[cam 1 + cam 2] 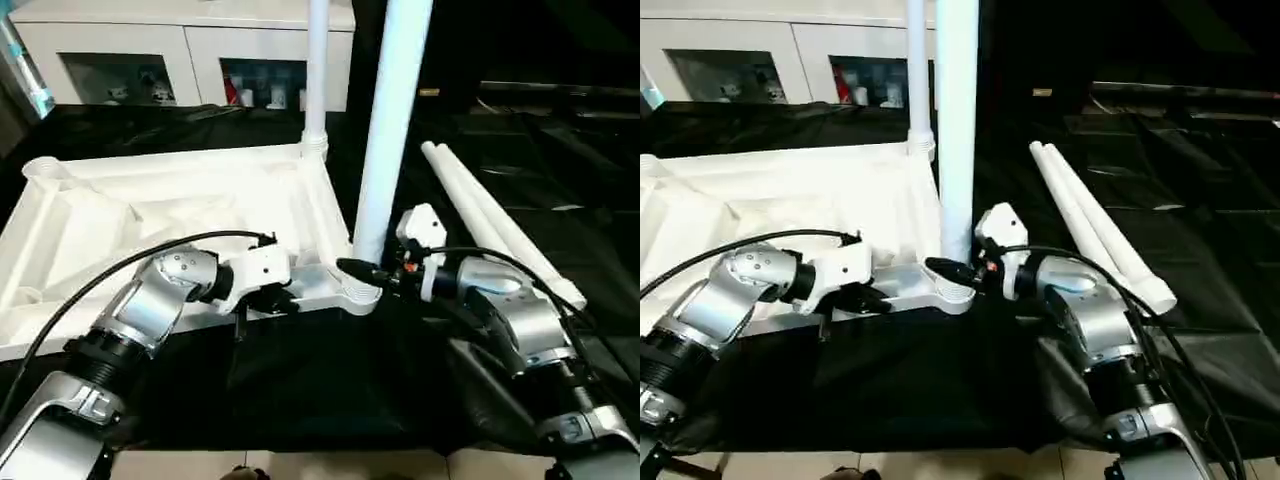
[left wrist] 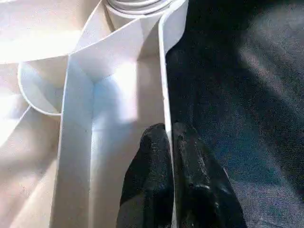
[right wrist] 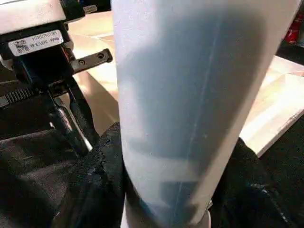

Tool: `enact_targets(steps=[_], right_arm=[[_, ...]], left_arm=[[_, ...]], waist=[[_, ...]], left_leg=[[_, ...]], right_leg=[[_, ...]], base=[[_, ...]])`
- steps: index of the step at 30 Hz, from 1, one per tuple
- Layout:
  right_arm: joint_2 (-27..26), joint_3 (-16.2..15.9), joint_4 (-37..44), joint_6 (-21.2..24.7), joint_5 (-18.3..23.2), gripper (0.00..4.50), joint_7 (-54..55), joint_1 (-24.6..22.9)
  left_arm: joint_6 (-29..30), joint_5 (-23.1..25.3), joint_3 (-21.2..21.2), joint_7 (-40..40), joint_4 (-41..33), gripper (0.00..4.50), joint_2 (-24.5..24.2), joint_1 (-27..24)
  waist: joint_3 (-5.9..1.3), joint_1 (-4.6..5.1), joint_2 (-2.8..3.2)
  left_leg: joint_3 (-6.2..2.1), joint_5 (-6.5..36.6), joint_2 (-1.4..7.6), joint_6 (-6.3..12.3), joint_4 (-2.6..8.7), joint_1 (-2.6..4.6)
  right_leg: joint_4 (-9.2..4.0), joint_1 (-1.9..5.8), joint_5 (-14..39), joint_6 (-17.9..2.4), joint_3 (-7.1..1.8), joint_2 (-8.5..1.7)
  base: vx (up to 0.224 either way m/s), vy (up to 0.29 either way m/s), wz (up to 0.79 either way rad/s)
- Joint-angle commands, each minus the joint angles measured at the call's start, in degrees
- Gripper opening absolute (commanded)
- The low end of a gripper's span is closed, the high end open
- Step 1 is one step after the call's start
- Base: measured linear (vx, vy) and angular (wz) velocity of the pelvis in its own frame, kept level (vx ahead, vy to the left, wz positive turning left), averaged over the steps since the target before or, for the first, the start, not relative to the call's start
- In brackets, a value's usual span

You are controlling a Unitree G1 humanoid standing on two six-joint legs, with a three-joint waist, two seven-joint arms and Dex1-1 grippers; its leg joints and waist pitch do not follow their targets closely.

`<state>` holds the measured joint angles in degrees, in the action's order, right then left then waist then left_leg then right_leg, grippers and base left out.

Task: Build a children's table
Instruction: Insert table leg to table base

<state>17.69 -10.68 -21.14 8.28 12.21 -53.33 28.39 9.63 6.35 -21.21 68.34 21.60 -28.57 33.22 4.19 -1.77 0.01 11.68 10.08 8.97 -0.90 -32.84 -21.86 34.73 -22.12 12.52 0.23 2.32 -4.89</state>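
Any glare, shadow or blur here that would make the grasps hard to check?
Left wrist view: glare washes out the tabletop ribs, but the left gripper pinching the rim reads clearly. Right wrist view: the near leg sits close, soft and shadowed, hiding the right gripper's fingertips. Head views: the black cloth swallows detail.

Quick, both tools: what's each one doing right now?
Left tool: closed on the table top's side wall.
Right tool: closed around the upright leg at the near corner.

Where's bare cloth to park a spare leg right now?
Free: black cloth in front of the tabletop, between both forearms; also beyond the two loose legs. Crowded: near corner, where right hand grips the upright leg and left hand pinches the rim.
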Motion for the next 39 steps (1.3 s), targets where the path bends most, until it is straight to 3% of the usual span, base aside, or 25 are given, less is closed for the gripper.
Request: enact_targets(steps=[1, 5, 7, 8, 9, 12, 13, 15, 18, 24, 39], right_arm=[[-0.14, -4.60, -4.95, 3.06, -3.64, 1.88, -0.36, -2.14], [0.31, -3.19, -5.35, 3.12, -3.08, 1.88, -0.87, -3.11], [0.18, -2.74, -5.57, 3.23, -2.75, 1.88, -0.60, -3.32], [-0.26, -1.21, -6.16, 3.38, -1.54, 1.88, 0.18, -4.10], [-0.38, -0.80, -6.33, 3.44, -1.22, 1.88, 0.38, -4.29], [-1.09, 1.41, -7.72, 3.49, 0.32, 1.88, 1.56, -4.98], [-1.22, 1.83, -8.08, 3.42, 0.55, 1.88, 1.78, -5.14], [-1.46, 2.77, -9.10, 3.16, 0.90, 1.88, 2.27, -5.93], [-1.23, 2.18, -9.04, 2.87, 0.17, 1.88, 2.00, -7.23], [-0.86, 0.77, -9.68, 2.80, -1.57, 1.88, 1.36, -7.46], [-1.29, 0.11, -11.77, 2.51, -3.00, 1.88, 4.29, -9.33]], left_arm=[[-1.30, -0.45, -2.17, 1.01, -1.23, 0.00, 1.31, -0.35], [-1.51, -0.62, -1.82, 0.98, -1.41, 0.00, 1.19, -0.55], [-1.61, -0.60, -1.75, 0.99, -1.40, 0.00, 1.17, -0.60], [-1.77, -0.64, -1.66, 1.03, -1.41, 0.00, 1.18, -0.70], [-1.79, -0.65, -1.65, 1.03, -1.41, 0.00, 1.19, -0.72], [-1.89, -0.70, -1.63, 1.11, -1.41, 0.00, 1.19, -0.76], [-1.91, -0.72, -1.62, 1.15, -1.41, 0.00, 1.18, -0.77], [-1.93, -0.76, -1.63, 1.31, -1.48, 0.00, 1.18, -0.74], [-2.07, -0.74, -1.70, 1.52, -1.39, 0.00, 1.15, -0.68], [-2.81, -0.91, -1.85, 2.30, -0.94, 0.00, 1.06, -0.33], [-2.93, -1.03, -1.81, 2.37, -1.40, 0.00, 1.21, -0.88]], waist=[[-1.55, 0.10, 0.38], [-1.53, 0.08, 0.40], [-1.63, 0.12, 0.41], [-1.76, 0.08, 0.06], [-1.80, -0.05, 0.30], [-1.58, 0.11, 0.09], [-1.67, 0.05, 0.45], [-1.60, 0.02, 0.37], [-1.71, -0.14, 0.66], [-1.73, -0.13, 0.68], [-1.40, -0.12, 0.49]], left_leg=[[-3.04, 27.58, 4.86, -3.22, 5.52, 1.76], [-2.94, 27.41, 4.94, -3.35, 5.64, 1.90], [-2.89, 26.71, 4.91, -3.36, 5.78, 1.80], [-2.78, 25.53, 4.95, -2.91, 5.76, 1.74], [-2.66, 24.85, 5.02, -2.76, 5.78, 1.91], [-2.72, 26.50, 4.91, -3.13, 5.88, 1.82], [-2.85, 27.96, 4.95, -3.67, 5.86, 2.15], [-2.91, 28.62, 4.96, -3.83, 5.90, 2.18], [-2.92, 28.44, 5.03, -4.10, 5.97, 2.32], [-2.83, 28.03, 4.97, -4.23, 6.06, 2.14], [-3.08, 30.61, 5.03, -4.65, 6.35, 2.33]], right_leg=[[-6.11, -0.42, 26.35, -9.76, -3.25, -4.52], [-6.05, -0.56, 23.96, -10.10, -3.26, -4.33], [-5.88, -0.26, 21.80, -10.58, -3.16, -4.24], [-5.82, -0.10, 20.46, -10.98, -3.17, -4.32], [-5.89, -0.17, 19.09, -11.46, -3.19, -4.32], [-5.93, -0.07, 20.77, -11.46, -3.11, -4.29], [-6.14, -0.24, 22.52, -11.17, -3.18, -4.43], [-6.29, -0.30, 23.45, -10.91, -3.24, -4.48], [-6.28, -0.34, 22.81, -10.66, -3.22, -4.38], [-5.99, -0.08, 19.58, -11.49, -3.17, -4.23], [-6.48, -0.50, 23.63, -9.90, -3.26, -4.28]], base=[[0.000, 0.000, 0.00], [0.000, 0.000, 0.00], [0.000, 0.000, 0.00], [0.000, 0.000, 0.00], [0.000, 0.000, 0.00], [0.000, 0.000, 0.00], [0.000, 0.000, 0.00], [0.000, 0.000, 0.00], [0.000, 0.000, 0.00], [0.000, 0.000, 0.00], [0.000, 0.000, 0.00]])
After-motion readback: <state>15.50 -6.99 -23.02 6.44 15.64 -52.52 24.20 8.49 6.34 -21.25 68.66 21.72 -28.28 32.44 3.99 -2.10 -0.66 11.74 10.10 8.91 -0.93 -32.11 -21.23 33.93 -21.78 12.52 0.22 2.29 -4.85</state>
